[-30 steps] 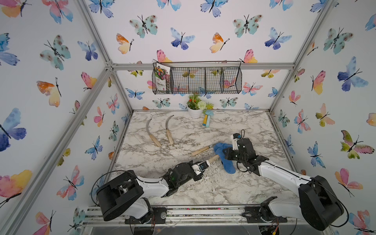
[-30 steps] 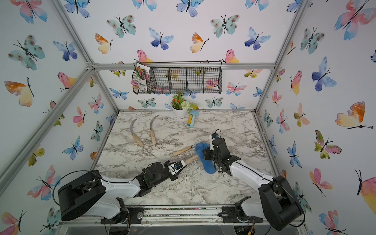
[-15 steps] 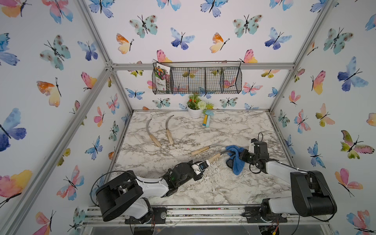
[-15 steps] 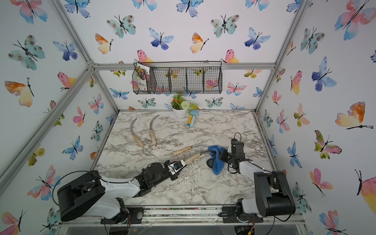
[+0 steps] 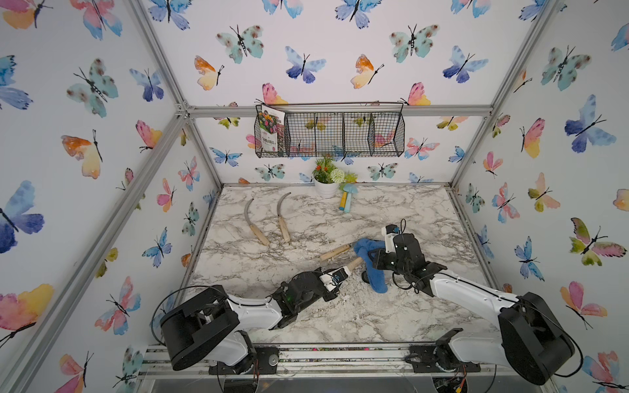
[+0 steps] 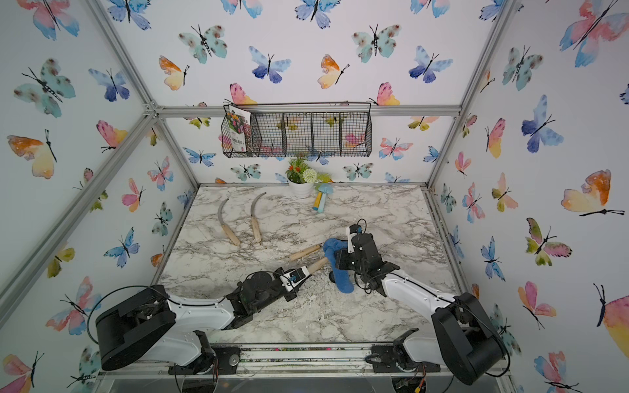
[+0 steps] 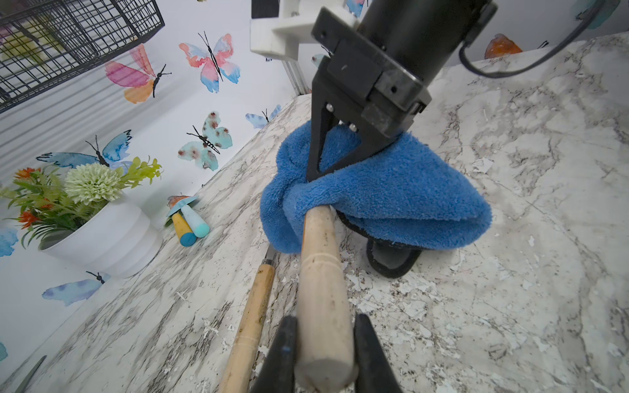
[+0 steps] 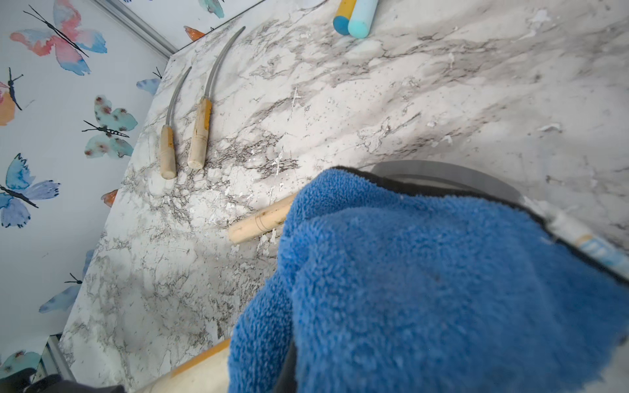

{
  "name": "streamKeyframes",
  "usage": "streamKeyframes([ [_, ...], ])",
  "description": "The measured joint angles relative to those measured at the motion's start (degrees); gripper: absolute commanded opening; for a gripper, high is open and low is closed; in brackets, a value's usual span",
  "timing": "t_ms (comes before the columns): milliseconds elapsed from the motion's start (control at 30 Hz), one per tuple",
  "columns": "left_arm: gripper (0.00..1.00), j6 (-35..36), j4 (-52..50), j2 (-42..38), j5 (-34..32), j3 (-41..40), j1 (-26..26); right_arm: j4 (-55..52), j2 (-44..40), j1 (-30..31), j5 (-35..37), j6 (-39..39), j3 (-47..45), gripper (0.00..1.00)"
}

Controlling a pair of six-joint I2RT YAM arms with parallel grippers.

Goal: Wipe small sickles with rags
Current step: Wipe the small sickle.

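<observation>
holding the sickle [image 7: 321,282] by the butt end of its wooden handle, your left gripper [image 7: 323,357] is clamping on both sides of it, so the tool is pointing away toward the other arm. your right gripper [image 5: 370,268] is pinching shut on the blue rag [image 7: 391,197], which is bunching around the spot where handle meets blade, so the metal is lying hidden inside the cloth. this looks like the wiping stroke itself, with one arm anchoring and the other working cloth along the blade. a second sickle [image 7: 252,306] is lying on the table [image 5: 374,316] just beside the held one, its blade heading under the rag, so you are risking a snag there. two more sickles [image 5: 253,223] are lying side by side toward the back left of the table, well apart from the work.
</observation>
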Motion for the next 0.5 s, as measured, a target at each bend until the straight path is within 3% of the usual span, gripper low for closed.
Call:
streamKeyframes([
  [267, 0.00, 0.00, 0.02, 0.00, 0.07, 0.00, -0.02, 0.72, -0.26, -0.83, 2.38, 0.63, -1.42, 0.02],
  [500, 0.00, 0.00, 0.04, 0.00, 0.44, 0.00, -0.02, 2.71, 2.38, -15.69, -1.62, 0.31, -5.84, 0.02],
])
